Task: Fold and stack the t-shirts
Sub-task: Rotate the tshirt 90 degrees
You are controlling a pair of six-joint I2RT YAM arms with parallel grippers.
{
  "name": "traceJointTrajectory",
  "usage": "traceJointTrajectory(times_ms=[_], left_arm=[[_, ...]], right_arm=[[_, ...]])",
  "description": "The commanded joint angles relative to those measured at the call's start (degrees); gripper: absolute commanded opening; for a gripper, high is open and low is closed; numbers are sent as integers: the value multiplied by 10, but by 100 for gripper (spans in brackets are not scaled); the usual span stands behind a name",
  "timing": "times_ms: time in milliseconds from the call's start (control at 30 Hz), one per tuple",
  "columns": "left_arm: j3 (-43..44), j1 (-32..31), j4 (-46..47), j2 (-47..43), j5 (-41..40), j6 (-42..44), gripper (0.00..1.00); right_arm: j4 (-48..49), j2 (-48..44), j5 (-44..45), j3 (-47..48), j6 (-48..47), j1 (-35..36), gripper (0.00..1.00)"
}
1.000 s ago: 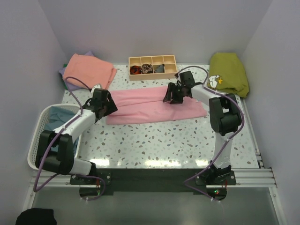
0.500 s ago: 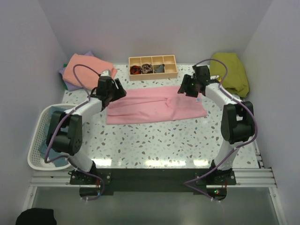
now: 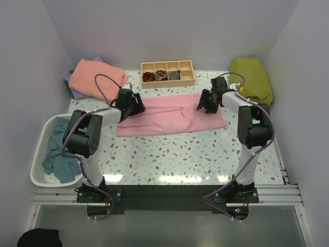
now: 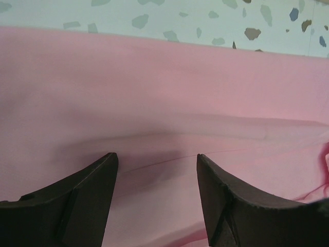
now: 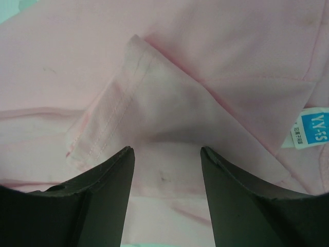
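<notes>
Over the last second both arms have moved to the right over the pink t-shirt point(image 3: 169, 117), which lies as 1 long folded band mid-tabletop point(image 3: 180, 154). The left gripper point(image 3: 138, 107) and right gripper point(image 3: 202, 104) hover, jaws wide and empty. A crosswise fold probably follows.

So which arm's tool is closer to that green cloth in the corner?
Right. The right tool sits over the pink shirt's right end, near the green cloth; the left tool is over the shirt's left end.
</notes>
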Motion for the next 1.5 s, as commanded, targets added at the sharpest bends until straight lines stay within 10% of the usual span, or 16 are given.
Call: traceJointTrajectory(times_ms=[0, 667, 1133, 1467], left_arm=[[-46, -32, 13, -29, -39, -4, 67], [-343, -334, -177, -371, -8, -224, 66], [-308, -536, -234, -376, -49, -270, 66], [-116, -523, -337, -367, -217, -168, 72]], right_arm=[[-14, 41, 10, 36, 10, 1, 59], [-149, 183, -64, 268, -19, 36, 60], [-252, 289, -71, 436, -83, 167, 62], [-175, 178, -44, 404, -129, 140, 66]])
